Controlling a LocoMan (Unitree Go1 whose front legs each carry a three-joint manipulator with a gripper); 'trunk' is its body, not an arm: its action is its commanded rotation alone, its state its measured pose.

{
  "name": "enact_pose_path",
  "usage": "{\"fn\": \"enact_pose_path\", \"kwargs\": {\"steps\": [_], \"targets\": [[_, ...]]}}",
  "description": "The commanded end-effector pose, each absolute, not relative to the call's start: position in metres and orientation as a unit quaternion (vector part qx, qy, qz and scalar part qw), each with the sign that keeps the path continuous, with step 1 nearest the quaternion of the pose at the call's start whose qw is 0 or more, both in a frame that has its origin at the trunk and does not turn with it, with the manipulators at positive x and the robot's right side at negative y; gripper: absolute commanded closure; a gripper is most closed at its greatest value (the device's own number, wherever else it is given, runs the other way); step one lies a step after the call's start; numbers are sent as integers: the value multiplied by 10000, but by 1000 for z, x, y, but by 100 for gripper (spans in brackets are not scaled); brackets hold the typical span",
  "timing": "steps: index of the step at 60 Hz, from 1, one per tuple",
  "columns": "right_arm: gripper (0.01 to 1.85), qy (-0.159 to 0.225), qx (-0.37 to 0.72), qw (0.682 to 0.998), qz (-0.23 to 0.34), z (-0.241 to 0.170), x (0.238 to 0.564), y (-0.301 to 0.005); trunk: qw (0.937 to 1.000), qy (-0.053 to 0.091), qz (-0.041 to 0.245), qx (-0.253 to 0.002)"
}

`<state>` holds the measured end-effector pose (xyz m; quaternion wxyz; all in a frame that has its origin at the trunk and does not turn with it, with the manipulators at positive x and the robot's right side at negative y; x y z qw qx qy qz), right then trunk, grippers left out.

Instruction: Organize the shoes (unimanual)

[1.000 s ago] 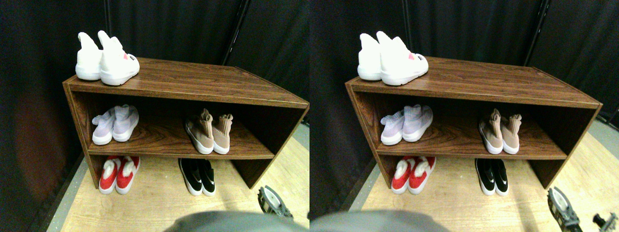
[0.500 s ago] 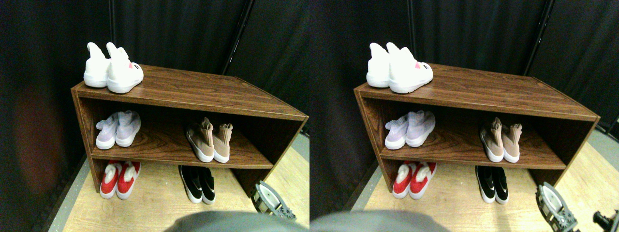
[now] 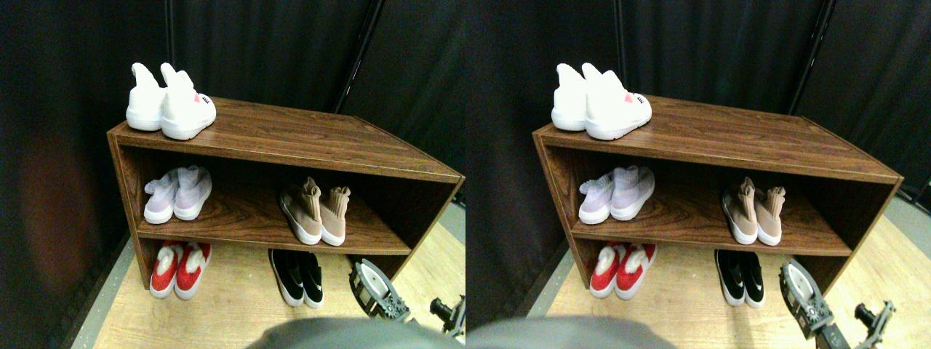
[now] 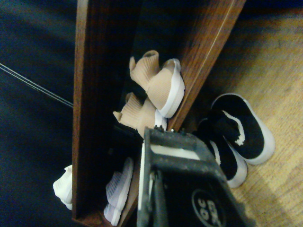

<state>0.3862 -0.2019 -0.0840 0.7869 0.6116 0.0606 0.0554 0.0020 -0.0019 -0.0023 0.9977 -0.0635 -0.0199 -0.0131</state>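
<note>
The shoes stand in pairs on and under a brown wooden rack [image 3: 291, 138]. Tan knit high shoes [image 3: 314, 212] are on the middle shelf at the right, toes toward me, and they also show in the wrist view [image 4: 158, 87]. Black slip-ons with white marks [image 3: 298, 276] sit on the floor below them, seen too in the wrist view [image 4: 241, 125]. My right gripper [image 3: 378, 291] hangs low over the floor, just right of the black slip-ons and in front of the rack's right side panel. It touches no shoe. Its dark frame [image 4: 180, 184] fills the lower wrist view.
White high shoes [image 3: 171, 102] stand on the rack's top at the left. Lilac knit shoes [image 3: 178, 193] are on the middle shelf's left, red shoes with white fluff [image 3: 178, 269] on the floor below. Dark curtains [image 3: 276, 43] hang behind; light wood floor [image 3: 233, 305] lies in front.
The camera tilted a little a second ago. Since then my right gripper has come up and to the left, closer to the black slip-ons. No shoe has moved.
</note>
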Motion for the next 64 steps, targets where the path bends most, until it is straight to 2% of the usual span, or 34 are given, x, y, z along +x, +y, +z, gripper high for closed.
{"fn": "enact_pose_path", "kwargs": {"steps": [1, 19, 42, 64], "targets": [[180, 440, 6126, 7865, 649, -78, 388, -201, 9975, -227, -114, -663], [180, 346, 6117, 7886, 514, -76, 391, -196, 9975, -194, -110, -677], [180, 348, 6313, 7733, 475, -80, 395, -197, 9976, -115, -91, -670], [180, 355, 6222, 7802, 535, -81, 395, -203, 9978, -92, -115, -649]]}}
